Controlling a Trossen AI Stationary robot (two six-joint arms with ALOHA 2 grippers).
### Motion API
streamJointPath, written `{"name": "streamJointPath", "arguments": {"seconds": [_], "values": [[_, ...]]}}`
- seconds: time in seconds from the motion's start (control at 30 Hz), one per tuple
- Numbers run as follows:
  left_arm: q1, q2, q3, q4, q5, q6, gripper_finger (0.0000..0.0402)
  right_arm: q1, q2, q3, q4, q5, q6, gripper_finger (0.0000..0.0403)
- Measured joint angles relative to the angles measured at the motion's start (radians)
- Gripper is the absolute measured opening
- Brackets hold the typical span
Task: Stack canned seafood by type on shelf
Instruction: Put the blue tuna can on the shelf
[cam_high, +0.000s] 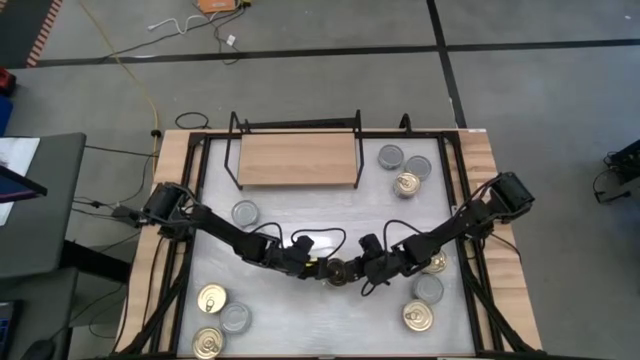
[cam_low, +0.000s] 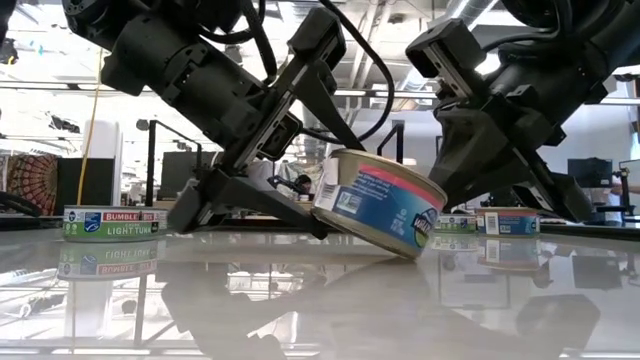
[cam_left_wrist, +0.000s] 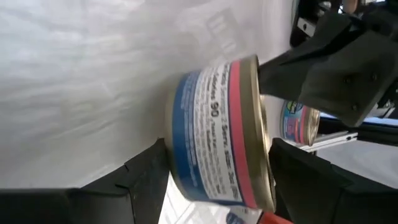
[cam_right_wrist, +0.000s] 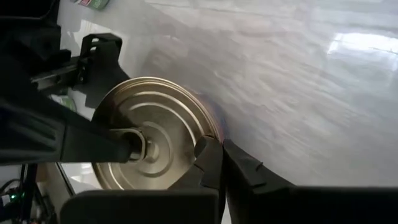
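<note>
Left gripper (cam_high: 322, 270) clamps a tilted gold-topped can (cam_high: 340, 271) at table centre, while right gripper (cam_high: 364, 274), fingers closed, sits at its 3 o'clock

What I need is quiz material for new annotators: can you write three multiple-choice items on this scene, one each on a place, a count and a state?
1. Where is the tilted can? A far left edge; B mid-table, between the left gripper and right gripper; C far right edge.
2. How many cans lie just right of the shelf? A one; B three; C six.
3. How are the right gripper's fingers? A wide open; B shut; C around a can.
Answers: B, the high view shows both arms meeting at it; B, two silver tops and one gold; B, its wrist view shows them pressed together.
</note>
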Motion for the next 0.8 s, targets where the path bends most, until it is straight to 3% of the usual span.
{"name": "streamJointPath", "arguments": {"seconds": [0.3, 0.57, 0.8], "values": [[0.003, 0.000, 0.000, 0.005, -0.019, -0.007, 0.0188, -0.004, 0.000, 0.000, 0.007, 0.000, -0.030, 0.0031], [0.003, 0.000, 0.000, 0.001, -0.035, 0.004, 0.0188, -0.011, 0.000, 0.000, 0.007, -0.001, -0.060, 0.0036], [0.008, -0.001, 0.001, -0.002, -0.046, 0.020, 0.0188, -0.022, -0.063, 0.000, -0.061, -0.002, -0.149, 0.0067]]}}
